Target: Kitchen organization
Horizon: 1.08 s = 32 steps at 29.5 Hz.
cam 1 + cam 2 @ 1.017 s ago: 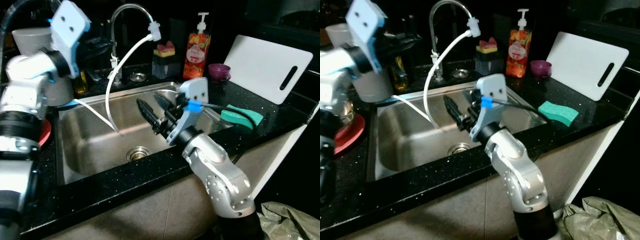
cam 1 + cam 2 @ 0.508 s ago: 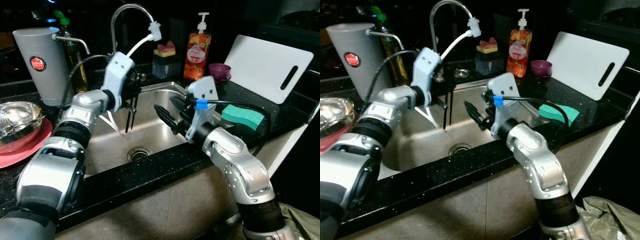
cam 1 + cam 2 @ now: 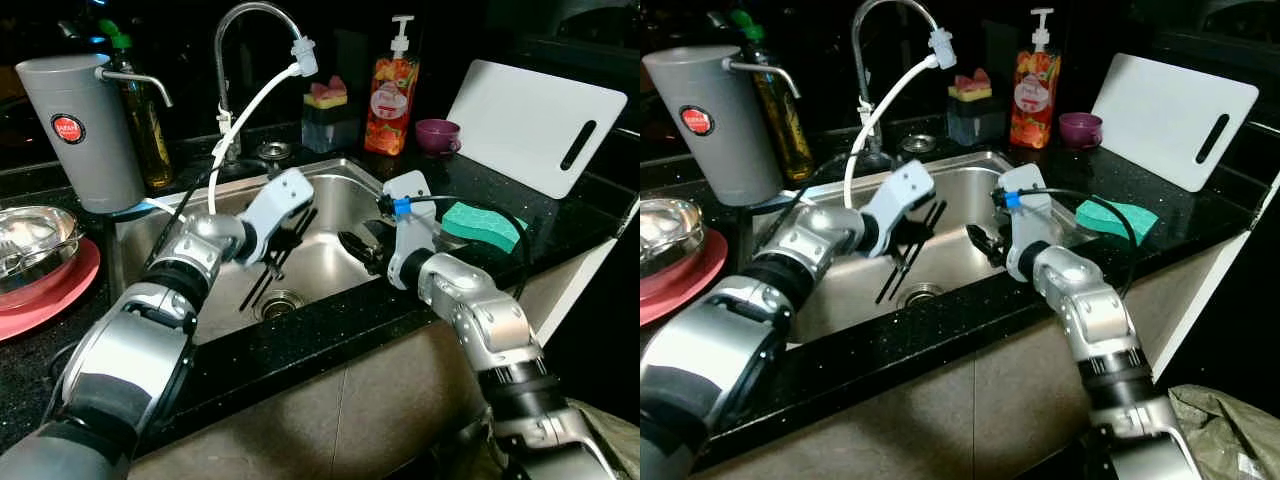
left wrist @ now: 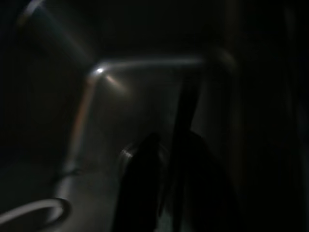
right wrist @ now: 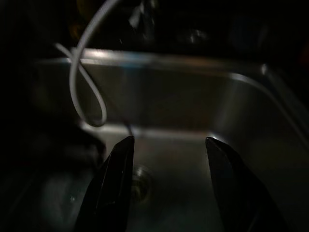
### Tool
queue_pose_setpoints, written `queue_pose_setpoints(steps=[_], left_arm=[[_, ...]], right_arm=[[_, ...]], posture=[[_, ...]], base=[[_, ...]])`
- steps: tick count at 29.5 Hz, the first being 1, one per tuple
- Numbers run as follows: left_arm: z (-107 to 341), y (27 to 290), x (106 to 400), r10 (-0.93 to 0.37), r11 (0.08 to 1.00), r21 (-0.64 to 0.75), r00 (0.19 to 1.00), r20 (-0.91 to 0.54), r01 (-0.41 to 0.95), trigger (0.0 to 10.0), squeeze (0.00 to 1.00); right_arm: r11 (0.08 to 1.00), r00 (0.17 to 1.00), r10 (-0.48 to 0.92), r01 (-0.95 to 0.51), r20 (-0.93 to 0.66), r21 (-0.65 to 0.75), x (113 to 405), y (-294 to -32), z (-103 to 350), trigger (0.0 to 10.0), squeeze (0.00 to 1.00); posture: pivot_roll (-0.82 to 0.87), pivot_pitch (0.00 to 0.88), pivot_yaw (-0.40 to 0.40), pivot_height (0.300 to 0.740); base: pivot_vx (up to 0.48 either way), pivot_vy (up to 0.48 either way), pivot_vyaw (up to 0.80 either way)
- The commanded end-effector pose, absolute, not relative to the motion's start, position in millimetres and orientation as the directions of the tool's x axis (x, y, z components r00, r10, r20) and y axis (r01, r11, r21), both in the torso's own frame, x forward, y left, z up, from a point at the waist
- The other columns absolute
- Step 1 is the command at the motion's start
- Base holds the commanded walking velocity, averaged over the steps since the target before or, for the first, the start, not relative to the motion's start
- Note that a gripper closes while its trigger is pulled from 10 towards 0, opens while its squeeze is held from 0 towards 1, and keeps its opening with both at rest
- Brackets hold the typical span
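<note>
1. sink (image 3: 150, 225): steel basin set in a black speckled counter (image 3: 560, 225), with the drain (image 3: 277, 303) in its floor.
2. left gripper (image 3: 268, 282): reaches from the robot's left over the basin, its fingers closed on two thin black chopsticks slanting down toward the drain. the left wrist view is very dark and shows only dim finger shapes and the basin wall.
3. right gripper (image 5: 166, 186): held over the right part of the basin, near its front rim. its two fingers (image 5: 113, 188) stand apart with nothing between them, pointing across the basin toward the drain.
4. tap (image 3: 240, 40): arched, behind the sink; a white hose (image 3: 245, 125) hangs from its spout down into the basin.
5. grey jug (image 3: 75, 130): upright on the counter left of the sink, with a bottle (image 3: 145, 125) just beside it.
6. red plate (image 3: 45, 295): on the counter at far left, carrying a steel bowl (image 3: 35, 235).
7. soap bottle (image 3: 392, 85): behind the sink, between a sponge holder (image 3: 330, 110) and a purple cup (image 3: 437, 133).
8. white board (image 3: 540, 120): leans upright at the back right.
9. green sponge (image 3: 485, 225): flat on the counter right of the sink, near the right arm.
</note>
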<state>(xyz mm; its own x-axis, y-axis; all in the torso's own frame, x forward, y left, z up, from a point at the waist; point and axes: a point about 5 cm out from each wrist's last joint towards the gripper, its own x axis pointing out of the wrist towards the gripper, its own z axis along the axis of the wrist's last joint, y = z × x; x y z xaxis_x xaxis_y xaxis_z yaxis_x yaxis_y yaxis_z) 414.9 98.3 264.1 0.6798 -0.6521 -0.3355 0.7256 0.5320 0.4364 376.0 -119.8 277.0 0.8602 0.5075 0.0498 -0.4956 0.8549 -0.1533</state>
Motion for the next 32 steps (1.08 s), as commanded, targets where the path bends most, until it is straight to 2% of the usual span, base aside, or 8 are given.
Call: queue_pose_setpoints(steps=[1, 11, 16, 17, 23, 26, 27, 32], left_arm=[[246.5, 101.2, 413.9, -0.621, 0.530, 0.418, 0.674, -0.401, 0.737, 10.0, 1.00], [255.0, 97.0, 415.1, -0.638, 0.564, 0.400, 0.689, -0.344, 0.723, 10.0, 1.00], [283.7, 112.9, 418.0, -0.628, 0.576, 0.469, 0.730, -0.271, 0.670, 10.0, 1.00], [305.8, 128.1, 415.8, -0.648, 0.530, 0.528, 0.719, -0.252, 0.663, 10.0, 0.00], [334.8, 164.2, 404.8, -0.667, 0.394, 0.626, 0.678, -0.309, 0.673, 10.0, 0.00], [339.9, 172.9, 401.9, -0.664, 0.372, 0.640, 0.675, -0.322, 0.672, 10.0, 0.00], [354.9, 197.5, 393.8, -0.628, 0.329, 0.698, 0.700, -0.341, 0.636, 10.0, 0.00], [374.6, 230.2, 381.8, -0.534, 0.271, 0.797, 0.773, -0.342, 0.539, 10.0, 0.00]], right_arm=[[0.844, 0.847, 0.524, -0.502, 0.089, -0.188, 376.9, -114.4, 285.0, 10.0, 0.00], [0.849, 0.822, 0.528, -0.501, 0.216, -0.169, 375.9, -113.5, 311.1, 10.0, 0.00], [0.818, 0.782, 0.575, -0.543, 0.239, -0.191, 373.6, -110.0, 317.6, 10.0, 0.00], [0.779, 0.742, 0.627, -0.589, 0.238, -0.217, 370.6, -105.0, 318.2, 10.0, 0.00], [0.718, 0.678, 0.696, -0.653, 0.236, -0.241, 366.5, -96.9, 318.4, 10.0, 0.00], [0.709, 0.669, 0.706, -0.663, 0.234, -0.241, 366.0, -95.0, 318.3, 10.0, 0.00], [0.670, 0.628, 0.742, -0.700, 0.236, -0.247, 362.1, -88.4, 318.2, 10.0, 0.00], [0.591, 0.535, 0.805, -0.761, 0.255, -0.269, 348.9, -77.7, 321.2, 10.0, 0.00]], posture=[[-0.01, 0.148, 0.027, 0.740], [-0.01, 0.148, 0.027, 0.740], [-0.01, 0.147, 0.019, 0.740], [0.01, 0.154, 0.012, 0.740], [0.01, 0.154, 0.012, 0.740], [0.05, 0.160, 0.016, 0.740], [0.07, 0.160, 0.021, 0.740], [0.06, 0.162, 0.026, 0.740]], base=[[0.000, 0.000, 0.00], [0.000, 0.000, 0.00], [0.000, 0.000, 0.00], [0.000, 0.000, 0.00], [0.000, 0.000, 0.00], [0.000, 0.000, 0.00], [0.000, 0.000, 0.00], [0.000, 0.000, 0.00]])
